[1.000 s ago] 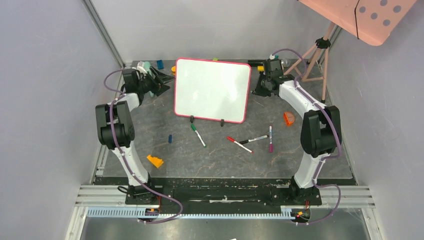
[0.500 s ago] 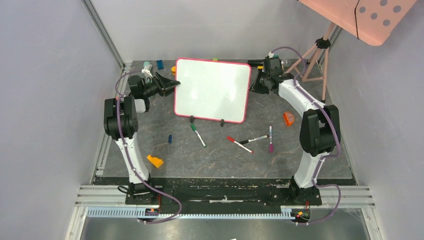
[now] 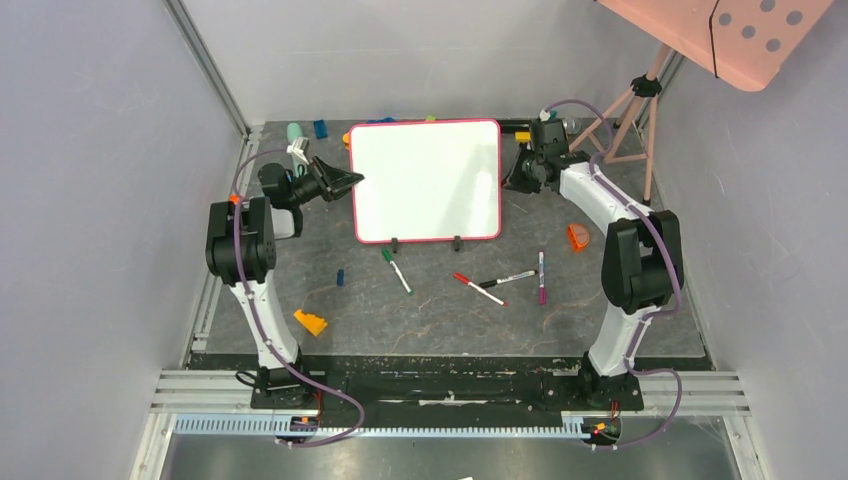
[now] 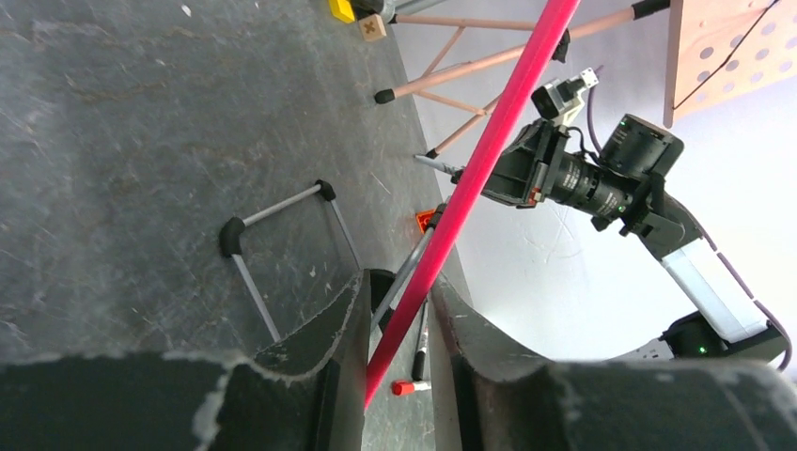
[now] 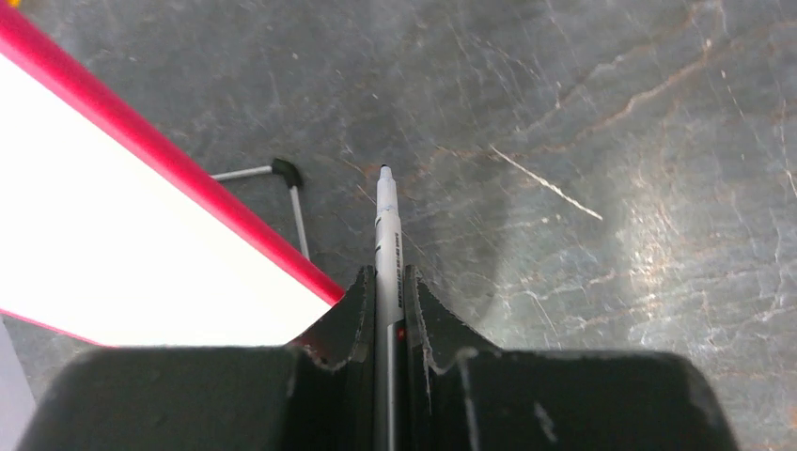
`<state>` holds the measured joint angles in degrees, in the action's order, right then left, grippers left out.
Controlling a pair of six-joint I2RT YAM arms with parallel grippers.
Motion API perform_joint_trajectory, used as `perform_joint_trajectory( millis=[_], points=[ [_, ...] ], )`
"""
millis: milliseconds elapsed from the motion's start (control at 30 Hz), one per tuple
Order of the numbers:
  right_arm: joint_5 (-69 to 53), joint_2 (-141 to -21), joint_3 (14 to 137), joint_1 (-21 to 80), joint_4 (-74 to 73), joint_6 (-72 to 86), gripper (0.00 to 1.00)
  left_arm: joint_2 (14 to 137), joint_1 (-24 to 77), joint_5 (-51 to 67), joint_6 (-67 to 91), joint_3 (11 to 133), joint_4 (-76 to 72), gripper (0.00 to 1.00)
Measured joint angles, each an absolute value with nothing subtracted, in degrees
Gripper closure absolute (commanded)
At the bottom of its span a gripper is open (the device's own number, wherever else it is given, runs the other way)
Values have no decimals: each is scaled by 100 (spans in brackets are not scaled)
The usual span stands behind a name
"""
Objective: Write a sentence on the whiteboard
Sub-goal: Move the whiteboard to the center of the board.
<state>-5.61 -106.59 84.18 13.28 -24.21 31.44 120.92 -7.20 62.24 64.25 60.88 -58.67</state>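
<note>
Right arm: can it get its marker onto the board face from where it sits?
Probably yes. The right hand holds the marker just off the board's right edge, with nothing between them. The left hand straddles only the left edge, so the face is free.

Dark grey scuffed tabletop (image 3: 430, 325): pink-framed whiteboard (image 3: 425, 180) upper centre; green marker (image 3: 396, 270), red marker (image 3: 479, 289), black marker (image 3: 507, 278), purple marker (image 3: 541, 278) below; orange wedge (image 3: 310, 322) lower left.

Both arms reach toward the far side, elbows raised. The left gripper (image 3: 343, 181) straddles the whiteboard (image 3: 425, 180) at its left edge, grip unclear. The right gripper (image 3: 517, 182) pinches a marker (image 5: 386, 225).
</note>
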Motion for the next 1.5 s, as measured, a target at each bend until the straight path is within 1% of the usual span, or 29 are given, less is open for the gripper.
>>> perform_joint_trajectory(
  millis=[233,500,633,800,1033,1167,1333,1500],
  points=[
    [-554,-10495,7883,1293,-2392,3081,100,11631,-659,6259,6329,5457,-5927,69],
    [-687,-10300,7520,1216,-2235,2904,100,11004,-548,6246,5382,5256,-4792,67],
    [-1179,-10304,7511,1046,-2163,2687,100,10809,-537,6208,4814,5266,-3999,67],
    [-1944,-10388,7511,775,-1903,2388,100,10805,-521,6206,4488,5376,-3612,67],
    [-3035,-11059,7616,539,-1479,2145,100,10803,-502,6215,4003,5579,-3039,67],
    [-3361,-11378,7756,528,-1420,2049,100,10768,-499,6215,3776,5649,-2779,67],
    [-3564,-11397,7758,506,-1391,1898,100,10698,-497,6208,3551,5660,-2545,68],
    [-3623,-11231,7382,495,-1271,1789,100,10586,-436,6204,3205,5743,-2128,68]
  ],
)
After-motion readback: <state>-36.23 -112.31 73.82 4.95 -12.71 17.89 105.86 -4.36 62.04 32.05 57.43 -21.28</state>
